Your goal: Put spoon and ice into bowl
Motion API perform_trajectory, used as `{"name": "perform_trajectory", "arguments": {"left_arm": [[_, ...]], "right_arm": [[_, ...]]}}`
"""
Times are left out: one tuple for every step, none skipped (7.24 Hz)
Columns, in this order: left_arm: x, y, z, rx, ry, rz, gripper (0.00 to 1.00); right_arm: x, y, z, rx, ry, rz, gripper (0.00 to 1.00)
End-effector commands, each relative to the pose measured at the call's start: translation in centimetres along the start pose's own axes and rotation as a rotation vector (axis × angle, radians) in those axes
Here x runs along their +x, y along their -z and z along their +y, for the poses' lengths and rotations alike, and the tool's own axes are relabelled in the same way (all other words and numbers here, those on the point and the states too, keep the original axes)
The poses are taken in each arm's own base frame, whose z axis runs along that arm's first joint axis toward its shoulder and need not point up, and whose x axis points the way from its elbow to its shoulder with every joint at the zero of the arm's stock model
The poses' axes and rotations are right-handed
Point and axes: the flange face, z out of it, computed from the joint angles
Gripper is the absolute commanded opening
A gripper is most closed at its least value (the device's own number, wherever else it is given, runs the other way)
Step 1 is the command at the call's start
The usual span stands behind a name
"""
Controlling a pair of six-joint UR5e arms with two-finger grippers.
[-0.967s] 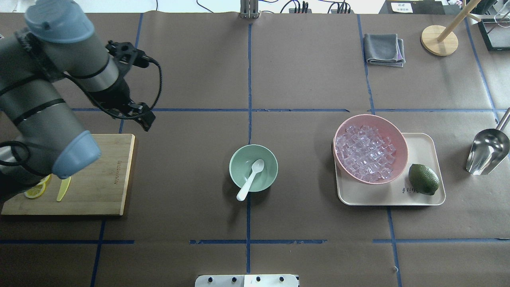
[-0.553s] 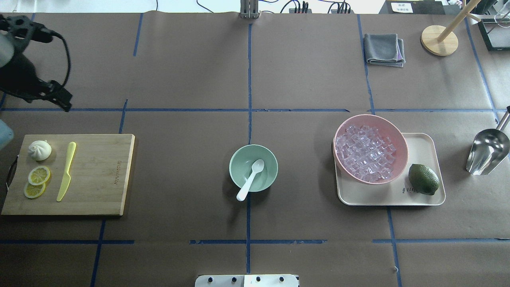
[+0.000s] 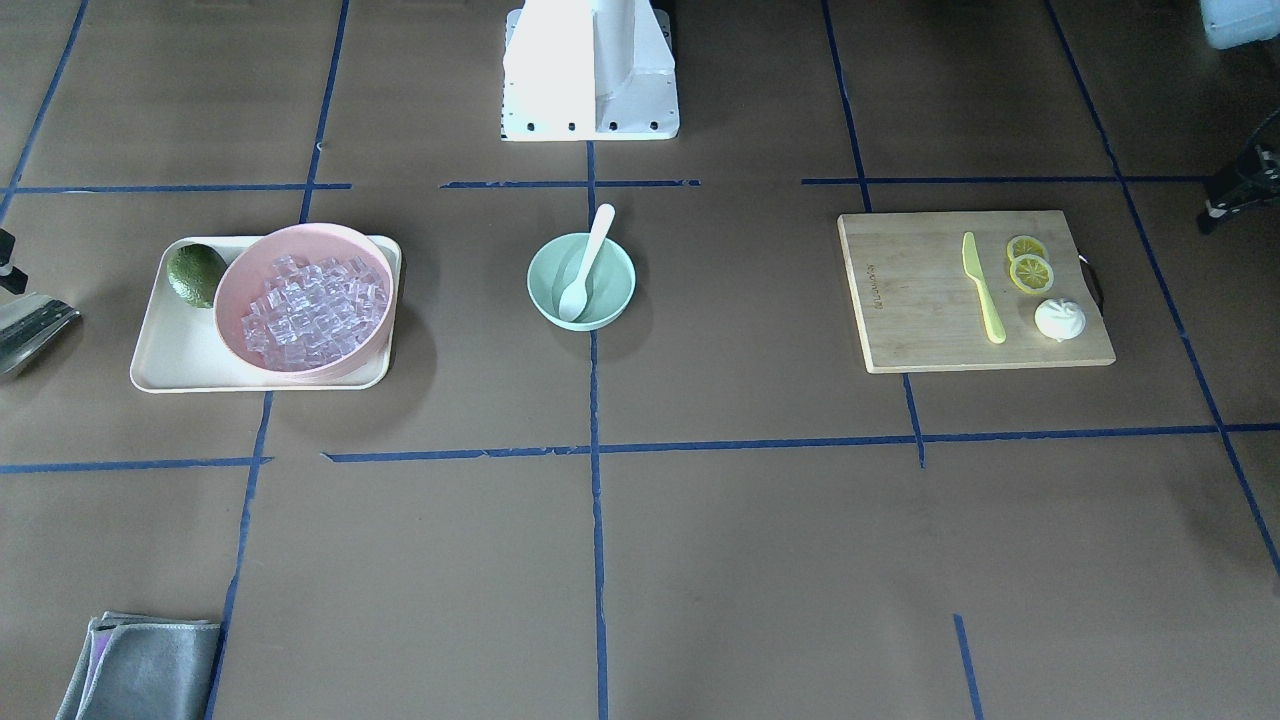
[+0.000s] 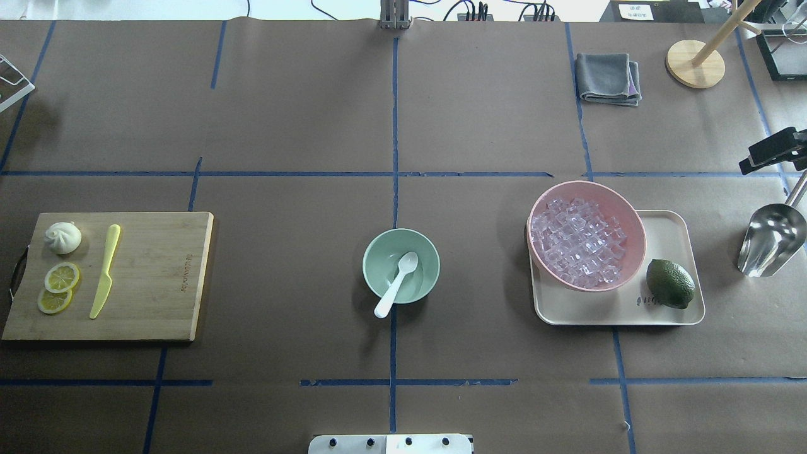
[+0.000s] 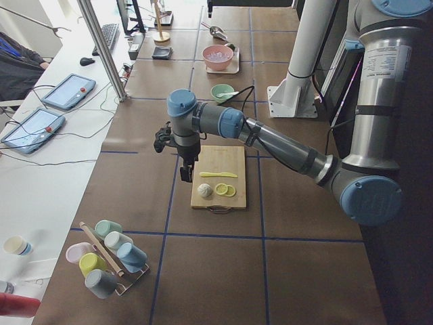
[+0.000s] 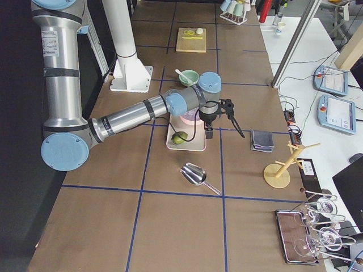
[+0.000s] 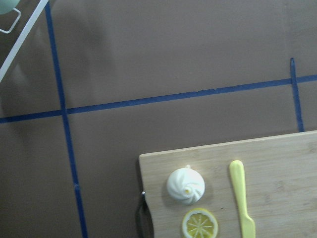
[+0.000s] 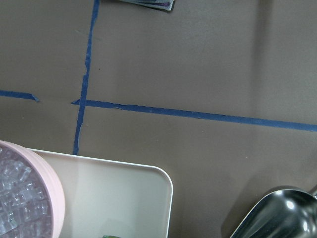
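The white spoon (image 4: 396, 284) lies in the mint-green bowl (image 4: 378, 249) at the table's middle, scoop inside and handle over the near rim; it also shows in the front view (image 3: 585, 265). No ice shows in this bowl. Several clear ice cubes (image 4: 580, 243) fill the pink bowl (image 4: 630, 214). My right gripper (image 4: 772, 154) shows only partly at the right edge, beyond the pink bowl; I cannot tell its state. My left gripper (image 3: 1240, 185) hangs past the cutting board's far corner, partly cut off; I cannot tell its state.
The pink bowl and a green lime (image 4: 670, 284) sit on a cream tray (image 4: 668, 233). A metal scoop (image 4: 770, 239) lies to its right. A cutting board (image 4: 157, 277) holds a yellow-green knife (image 4: 104, 271), lemon slices and a bun. A grey cloth (image 4: 608, 77) lies far right.
My left arm has swung away to the left and left the overhead view. My right gripper has come in at the right edge. The spoon stays in the green bowl.
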Motion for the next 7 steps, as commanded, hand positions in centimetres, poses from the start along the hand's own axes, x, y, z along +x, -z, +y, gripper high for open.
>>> {"name": "perform_trajectory", "arguments": {"left_arm": [[-6.4,0.5,4.6,0.013,0.036,0.042,1.00],[-6.9,-0.2,6.2,-0.002,0.056,0.049,1.00],[-8.8,-2.4,6.3,-0.044,0.092,0.053,1.00],[-9.4,-2.9,6.5,-0.052,0.103,0.053,1.00],[-9.5,-3.0,6.6,-0.055,0.116,0.050,1.00],[-9.4,-2.9,6.5,-0.055,0.118,0.050,1.00],[-9.5,-3.0,6.6,-0.061,0.124,0.049,1.00]], "right_arm": [[-3.3,0.5,0.2,0.017,-0.028,-0.008,1.00],[-5.7,0.7,-0.1,0.030,-0.024,-0.016,1.00],[-8.8,-1.2,-0.1,0.031,-0.035,0.016,1.00],[-14.1,-2.7,-0.8,0.070,-0.048,0.039,1.00],[-18.1,-4.1,-0.4,0.077,0.017,0.042,1.00],[-19.7,-4.7,0.4,0.063,0.063,0.028,1.00],[-23.1,-6.6,2.5,0.049,0.135,0.030,1.00]]}}
